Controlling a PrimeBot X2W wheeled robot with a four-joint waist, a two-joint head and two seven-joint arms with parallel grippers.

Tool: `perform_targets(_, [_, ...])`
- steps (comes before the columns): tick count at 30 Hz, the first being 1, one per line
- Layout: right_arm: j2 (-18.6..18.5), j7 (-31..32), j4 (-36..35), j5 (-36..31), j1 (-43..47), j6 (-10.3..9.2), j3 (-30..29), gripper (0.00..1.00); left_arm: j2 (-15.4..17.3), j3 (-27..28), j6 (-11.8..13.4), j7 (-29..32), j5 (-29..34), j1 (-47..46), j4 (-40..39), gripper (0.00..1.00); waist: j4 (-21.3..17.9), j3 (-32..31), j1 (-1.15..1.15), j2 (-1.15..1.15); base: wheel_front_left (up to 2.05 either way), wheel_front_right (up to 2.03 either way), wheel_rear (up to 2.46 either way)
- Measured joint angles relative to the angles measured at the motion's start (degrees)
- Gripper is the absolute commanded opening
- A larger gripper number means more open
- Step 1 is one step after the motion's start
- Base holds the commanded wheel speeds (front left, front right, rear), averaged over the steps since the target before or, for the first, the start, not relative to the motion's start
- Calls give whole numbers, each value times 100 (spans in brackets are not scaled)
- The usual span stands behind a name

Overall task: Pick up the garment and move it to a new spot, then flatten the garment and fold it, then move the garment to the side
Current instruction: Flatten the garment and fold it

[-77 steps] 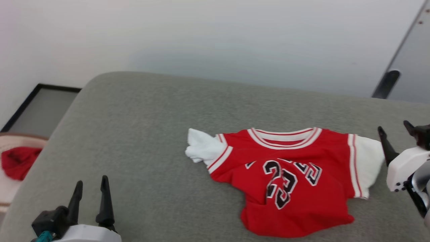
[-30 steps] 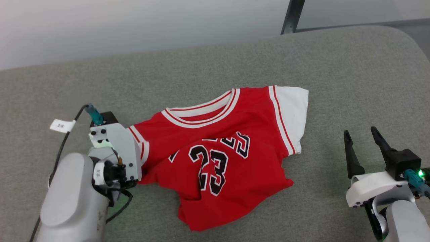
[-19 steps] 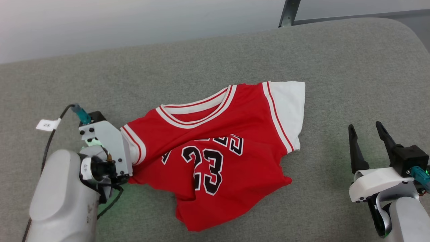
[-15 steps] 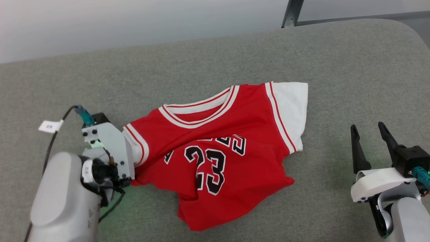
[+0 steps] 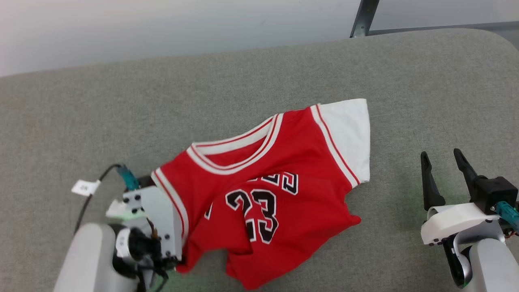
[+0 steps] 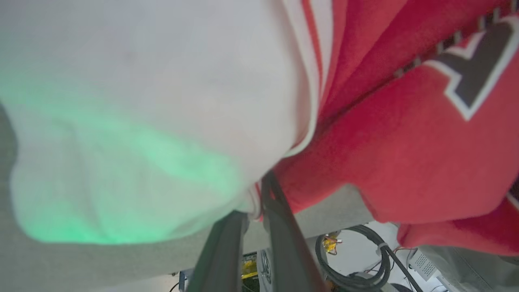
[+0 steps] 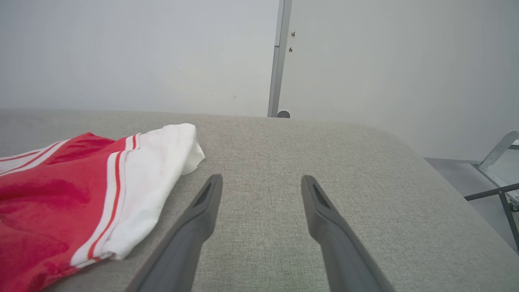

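Note:
The garment [image 5: 263, 178], a red jersey with white sleeves and a black "23", lies rumpled on the grey padded surface [image 5: 243, 81]. My left gripper [image 6: 256, 209] is at its near-left corner, shut on the edge where the white sleeve [image 6: 142, 121] meets the red cloth. In the head view the cloth hides those fingers behind the gripper's pale body [image 5: 152, 219]. My right gripper [image 5: 440, 156] stands open to the right of the garment, apart from it, nothing between its fingers. The right wrist view shows the garment's other white sleeve [image 7: 158, 170] left of that gripper [image 7: 261, 178].
A metal post [image 5: 363, 18] rises behind the surface's far right corner against a pale wall. A tagged cable [image 5: 85, 187] runs from my left wrist. The surface's rounded right edge [image 7: 425, 170] drops to the floor, where a metal frame [image 7: 498, 162] stands.
My left gripper has shut on the sleeve and drawn it toward the near edge. The garment's left side followed and the shirt turned slightly. The right gripper has moved sideways and down.

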Motion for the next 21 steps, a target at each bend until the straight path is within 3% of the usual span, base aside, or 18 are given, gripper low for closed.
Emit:
perform_targets(4, [7,0,13,20,-16,0,7,100,49,-65,33,175,4,236,-424,0,-14,7,0,0,0,0,0])
perform_targets(7, [7,0,31,22,-16,0,4,100,165,-85,-14,132,58,276,-592,29,-16,-8,0,0,0,0,0])
perform_targets(11, [4,0,64,37,-13,0,4,100,316,-83,-133,111,80,275,-828,93,-14,-88,0,0,0,0,0])
perform_targets(12, [1,0,68,38,-5,0,3,100,334,-73,-127,148,79,262,-920,100,-12,-118,0,0,0,0,0])
perform_targets(21, [-42,-1,65,70,220,0,21,100,716,153,-229,301,-15,308,-1800,100,23,-454,0,0,0,0,0])
